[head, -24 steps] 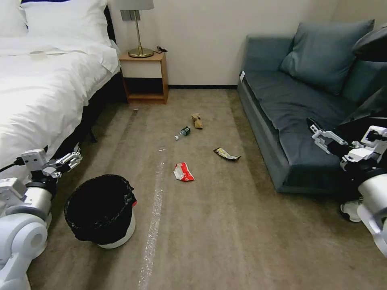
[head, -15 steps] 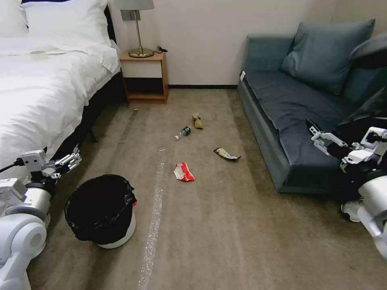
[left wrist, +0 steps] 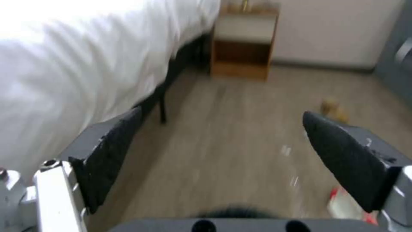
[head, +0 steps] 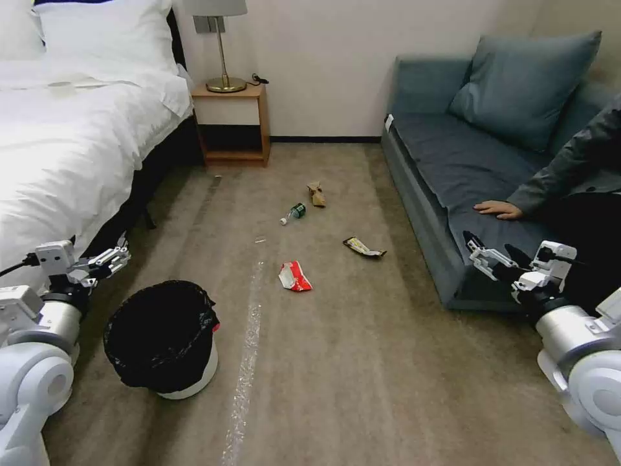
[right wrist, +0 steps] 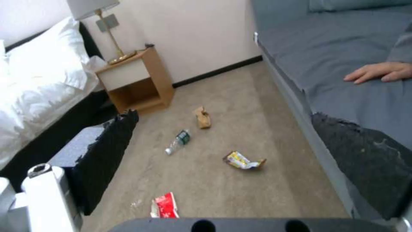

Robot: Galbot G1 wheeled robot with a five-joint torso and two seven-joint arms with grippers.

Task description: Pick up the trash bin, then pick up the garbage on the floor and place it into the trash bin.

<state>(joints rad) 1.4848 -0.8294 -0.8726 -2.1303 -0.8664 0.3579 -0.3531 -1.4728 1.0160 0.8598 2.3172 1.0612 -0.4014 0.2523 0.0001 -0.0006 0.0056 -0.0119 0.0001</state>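
Note:
The trash bin [head: 162, 336], white with a black bag over its rim, stands upright on the carpet at the lower left. My left gripper [head: 113, 257] hovers open just above and behind it, beside the bed; its fingers [left wrist: 111, 151] are spread with nothing between them. The garbage lies mid-floor: a red-and-white wrapper [head: 294, 276] [right wrist: 165, 205], a yellow-and-black wrapper [head: 363, 246] [right wrist: 242, 160], a small bottle [head: 293, 213] [right wrist: 178, 140] and brown paper [head: 316, 194] [right wrist: 202, 117]. My right gripper [head: 490, 249] [right wrist: 224, 116] is open at the sofa's front corner, well right of the litter.
A white bed [head: 58, 142] runs along the left and a grey-blue sofa [head: 466, 162] along the right. A wooden nightstand [head: 234, 123] with a lamp stands at the back wall. Open carpet [head: 362, 375] lies between them, marked by a pale streak.
My right gripper has dropped lower and moved left toward the sofa's front corner. The left gripper, the bin and the litter have stayed put.

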